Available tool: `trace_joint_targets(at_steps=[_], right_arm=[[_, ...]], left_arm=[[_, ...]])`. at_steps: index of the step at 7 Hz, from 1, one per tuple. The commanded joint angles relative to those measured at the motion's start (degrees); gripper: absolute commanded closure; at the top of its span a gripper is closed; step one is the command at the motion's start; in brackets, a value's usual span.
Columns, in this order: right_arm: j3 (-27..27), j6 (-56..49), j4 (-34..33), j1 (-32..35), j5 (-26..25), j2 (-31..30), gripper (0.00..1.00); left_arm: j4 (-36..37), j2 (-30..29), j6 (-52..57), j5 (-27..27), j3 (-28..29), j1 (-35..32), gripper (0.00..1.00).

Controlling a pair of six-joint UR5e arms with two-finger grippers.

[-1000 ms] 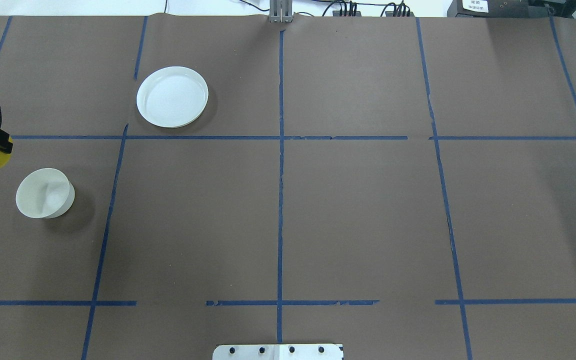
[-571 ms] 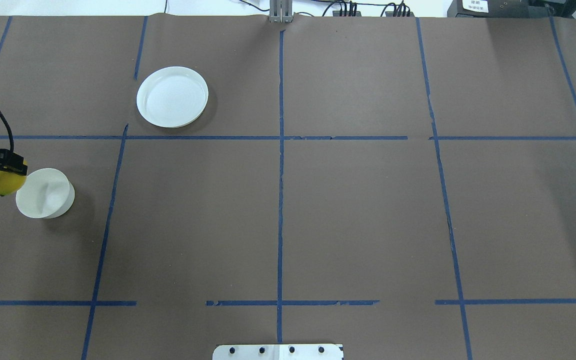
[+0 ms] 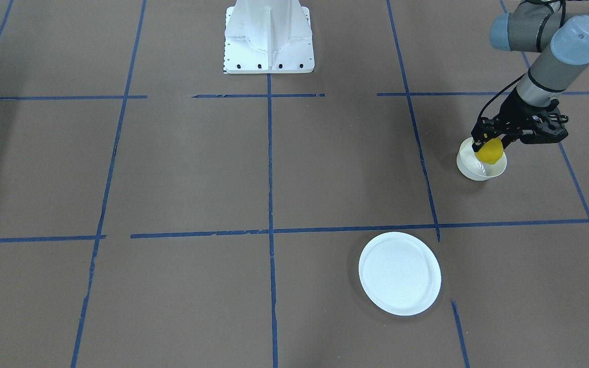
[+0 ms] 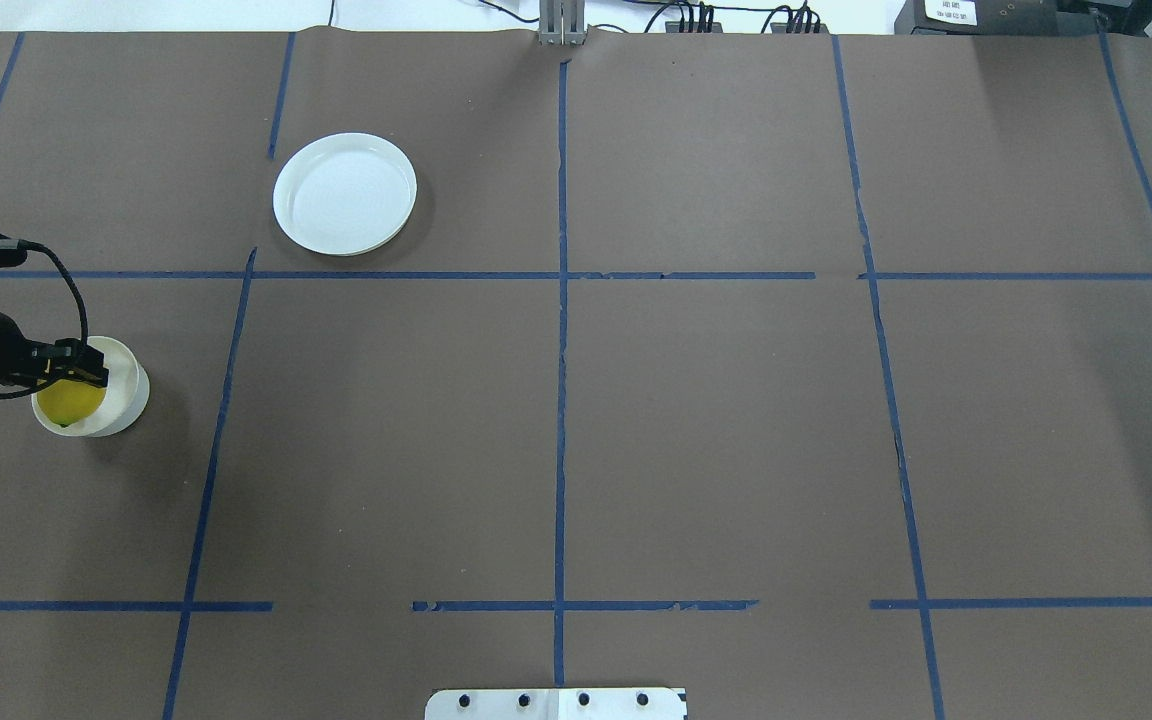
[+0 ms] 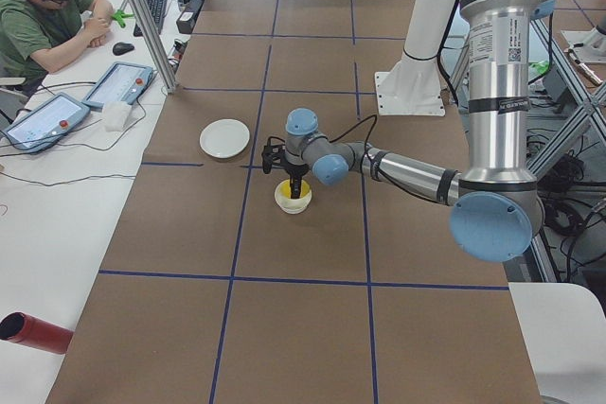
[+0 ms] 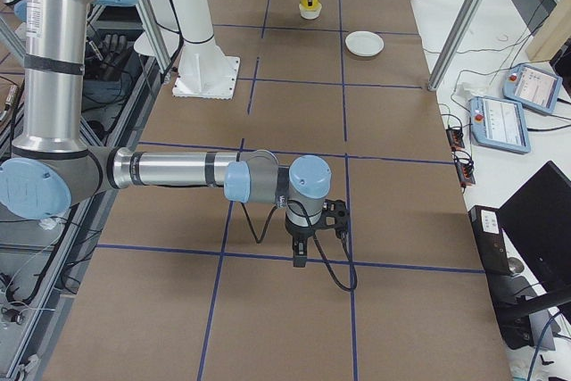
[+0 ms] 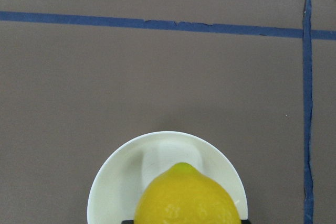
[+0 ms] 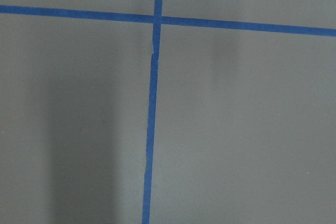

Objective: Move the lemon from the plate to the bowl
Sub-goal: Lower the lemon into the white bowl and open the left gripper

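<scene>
My left gripper (image 4: 74,383) is shut on the yellow lemon (image 4: 68,403) and holds it just over the small white bowl (image 4: 128,385) at the table's left side. In the front view the lemon (image 3: 490,151) hangs from the gripper (image 3: 489,142) above the bowl (image 3: 471,166). In the left wrist view the lemon (image 7: 184,198) covers the near part of the bowl (image 7: 118,182). The flat white plate (image 4: 344,193) lies empty farther back. My right gripper (image 6: 301,260) shows only in the exterior right view, pointing down well above the table; I cannot tell if it is open or shut.
Brown paper with blue tape lines (image 4: 561,350) covers the table. The robot's white base (image 3: 269,38) stands at mid-table on my side. An operator (image 5: 47,16) sits at a side desk with tablets beyond the table's edge.
My left gripper has carried the lemon rightward and toward me, from outside the bowl's left rim to over the bowl. The plate and bowl have not moved.
</scene>
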Motion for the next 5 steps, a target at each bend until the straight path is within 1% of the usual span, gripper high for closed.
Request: trace_joint_targets(at_steps=[1, 2, 3, 4, 5], right_arm=[[0.0, 0.0, 0.0, 0.0, 0.0, -0.1, 0.00], [0.0, 0.0, 0.0, 0.0, 0.0, -0.1, 0.00], [0.0, 0.0, 0.0, 0.0, 0.0, -0.1, 0.00], [-0.1, 0.0, 0.0, 0.0, 0.0, -0.1, 0.00], [0.0, -0.1, 0.0, 0.0, 0.0, 0.0, 0.00]], left_arm=[[-3.1, -0.9, 0.1, 0.2, 3.1, 0.2, 0.77], [-3.1, -1.0, 0.1, 0.2, 3.1, 0.2, 0.59], [-3.2, -1.0, 0.2, 0.2, 3.2, 0.2, 0.09], [-3.1, -1.0, 0.2, 0.2, 3.2, 0.2, 0.01], [-3.0, -1.0, 0.2, -0.2, 3.2, 0.2, 0.01]])
